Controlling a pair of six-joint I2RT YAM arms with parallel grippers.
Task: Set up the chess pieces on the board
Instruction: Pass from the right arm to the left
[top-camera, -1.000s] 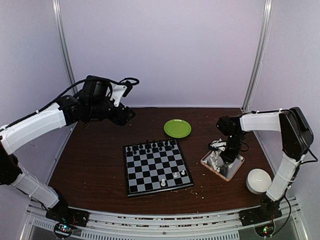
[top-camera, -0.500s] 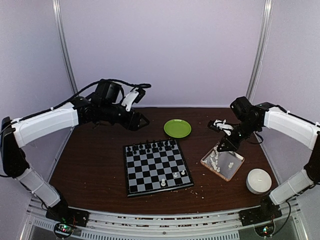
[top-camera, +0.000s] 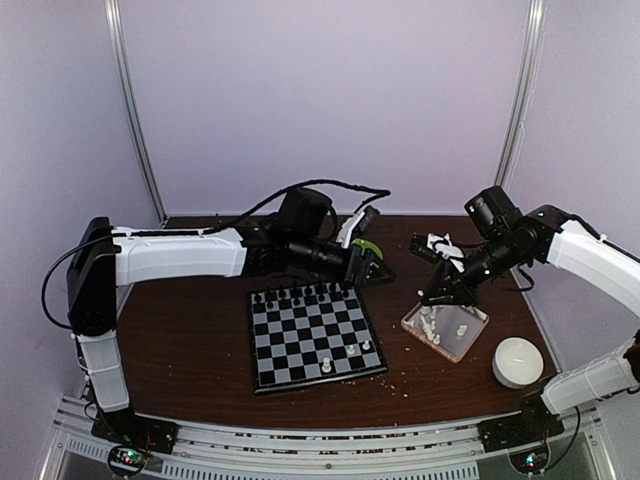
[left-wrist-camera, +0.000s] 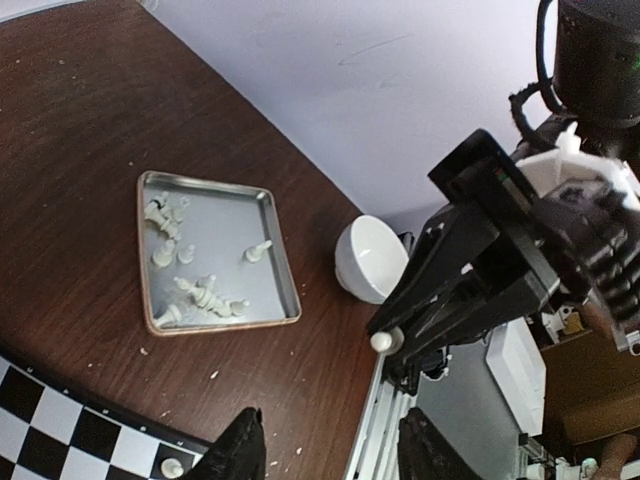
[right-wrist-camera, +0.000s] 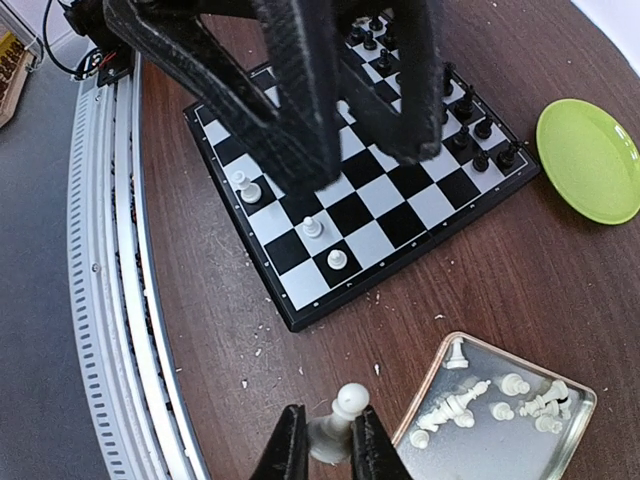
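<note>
The right gripper (right-wrist-camera: 322, 445) had its two fingers pinched tight on a white pawn (right-wrist-camera: 338, 412), gripping it low on the stem with the round head sticking up between the tips. It held the pawn in the air on the right side of the table, by the left edge of the tray (left-wrist-camera: 200, 183), and clear of the board (top-camera: 310, 335).

The left gripper (left-wrist-camera: 330, 452) reached out over the far middle of the table, just beyond the board's far right corner and partly in front of the green plate (right-wrist-camera: 590, 160). Its jaws stood about half open with nothing between them.

The board lay flat in the middle of the table. A row of black pieces (right-wrist-camera: 470, 110) stood along its far edge. Three white pieces (right-wrist-camera: 312, 227) stood on squares toward its near right corner, each apart from the others.

The tray sat to the right of the board, turned at an angle. It held the remaining white chessmen (left-wrist-camera: 195, 285), most lying on their sides in a loose cluster toward its left half, with one off alone near the right wall. A white bowl (left-wrist-camera: 370, 260) rested on the table just beside the tray, on its near right side. Small pale crumbs dotted the brown tabletop (right-wrist-camera: 200, 330) between the board and the tray.
</note>
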